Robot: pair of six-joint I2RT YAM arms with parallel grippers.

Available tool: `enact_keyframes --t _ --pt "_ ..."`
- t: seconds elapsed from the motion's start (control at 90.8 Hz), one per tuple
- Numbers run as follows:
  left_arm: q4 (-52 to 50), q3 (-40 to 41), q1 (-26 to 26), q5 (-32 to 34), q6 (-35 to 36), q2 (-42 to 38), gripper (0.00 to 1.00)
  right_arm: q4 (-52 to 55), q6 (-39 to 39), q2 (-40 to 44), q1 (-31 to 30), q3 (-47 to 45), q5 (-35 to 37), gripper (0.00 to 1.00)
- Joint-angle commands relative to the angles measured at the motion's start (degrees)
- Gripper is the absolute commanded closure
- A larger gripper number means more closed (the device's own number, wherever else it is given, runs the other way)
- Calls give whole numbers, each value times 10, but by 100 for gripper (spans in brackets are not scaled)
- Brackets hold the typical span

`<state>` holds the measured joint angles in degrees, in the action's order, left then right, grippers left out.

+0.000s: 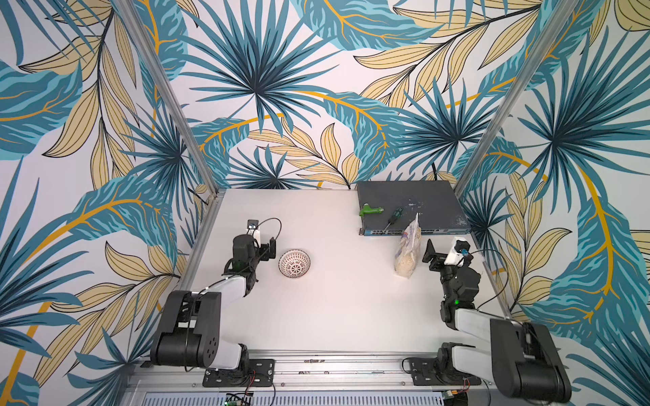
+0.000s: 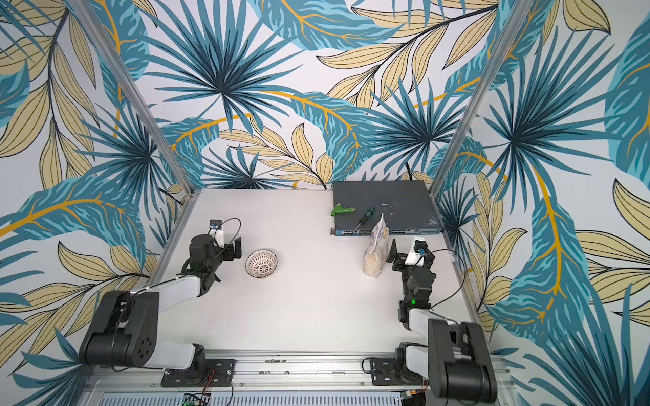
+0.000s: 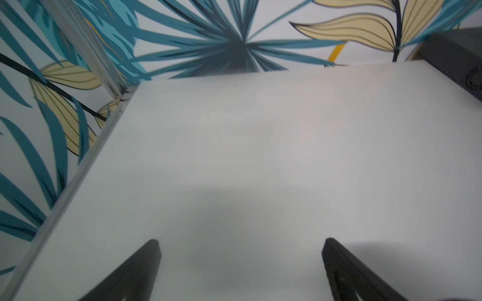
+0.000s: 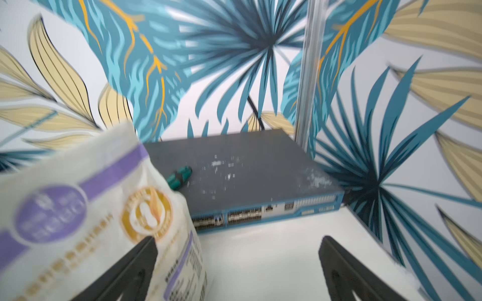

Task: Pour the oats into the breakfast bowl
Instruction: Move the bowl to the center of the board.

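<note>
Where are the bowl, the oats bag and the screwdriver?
bowl (image 1: 294, 263): in a top view, on its star centre.
oats bag (image 1: 408, 247): in a top view, on its labelled middle.
screwdriver (image 1: 394, 218): in a top view, where handle meets shaft.

The black two-fingered left gripper (image 3: 241, 243) is seen spread wide above a plain white matte tabletop (image 3: 260, 143). From it, a silver aluminium edge rail (image 3: 78, 172) is seen at ten o'clock, a blue-and-beige leaf-printed wall (image 3: 221, 39) at twelve, and a dark grey box corner (image 3: 453, 57) at two.
</note>
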<state>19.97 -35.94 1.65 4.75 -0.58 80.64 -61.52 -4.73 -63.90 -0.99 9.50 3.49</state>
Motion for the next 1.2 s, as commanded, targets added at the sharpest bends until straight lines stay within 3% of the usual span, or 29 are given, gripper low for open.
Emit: enact_keyframes --t 0.0,0.088,0.165,0.242,0.342,0.441,0.496,0.562,0.65,0.716,0.815,0.937,1.058,1.19 --pt "-244 -104 -3 62 -74 -63 0 242 -75 164 1 -7 18 0" --pt "-398 -185 -8 27 -118 -77 0 402 -140 307 1 1 46 0" --pt "-447 -216 -25 -106 -115 -86 0 500 -178 375 1 13 65 0" --pt "-430 -206 -39 -226 -120 -114 0 575 -200 367 1 46 65 0" --pt "-437 -192 -42 -157 -170 -169 0 658 -222 282 2 115 101 0" --pt "-484 -187 -41 -74 -200 -229 0 744 -320 221 2 192 194 0" --pt "-548 -187 -42 27 -262 -265 0 785 -355 214 2 233 193 0" --pt "-576 -171 -50 107 -314 -309 0 764 -325 223 2 251 132 0" --pt "-551 -142 -58 14 -305 -346 0 727 -300 235 3 251 57 0" --pt "-568 -141 -58 -72 -306 -334 0 757 -334 226 3 270 88 0" --pt "-608 -118 -40 -136 -331 -295 0 774 -332 222 3 298 101 0" --pt "-576 -51 16 -130 -371 -290 0 836 -291 200 3 359 74 0" --pt "-527 -2 21 -163 -416 -271 2 923 -282 140 3 429 18 0" --pt "-501 1 30 -173 -434 -210 5 930 -293 132 3 427 -36 0"
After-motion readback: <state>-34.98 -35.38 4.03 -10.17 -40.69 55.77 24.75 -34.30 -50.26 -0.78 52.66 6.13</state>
